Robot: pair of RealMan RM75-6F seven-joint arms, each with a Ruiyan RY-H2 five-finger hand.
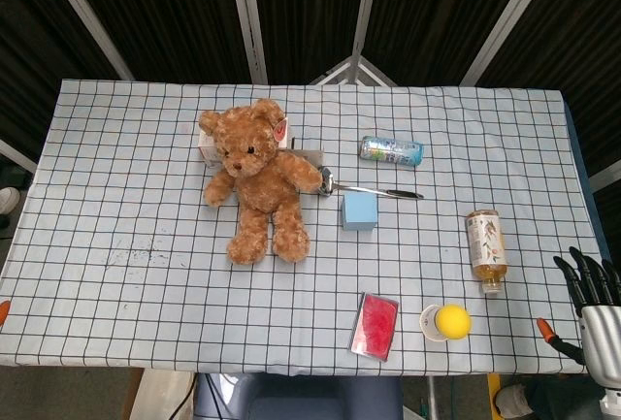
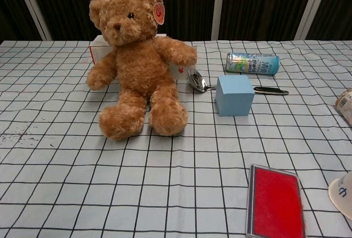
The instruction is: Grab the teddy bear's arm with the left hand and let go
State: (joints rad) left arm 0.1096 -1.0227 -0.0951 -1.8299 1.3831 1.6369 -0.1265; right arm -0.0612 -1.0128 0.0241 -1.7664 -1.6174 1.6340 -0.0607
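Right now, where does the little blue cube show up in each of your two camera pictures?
Head view: blue cube sits near the middle, right of the teddy bear.
Chest view: blue cube sits right of centre, past the bear's foot.
Shared landmark: the spoon just behind it.

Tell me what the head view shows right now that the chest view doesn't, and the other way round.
Only the head view shows the right hand off the table's right edge, fingers apart and holding nothing, and the yellow ball in its white cup.

Only the chest view gives a clear look at the round tag on the teddy bear's ear.

Both show the teddy bear sitting against a white box, the blue cube, the spoon, the can and the red case. Of the left hand, only the thumb tip appears, at the head view's left edge.
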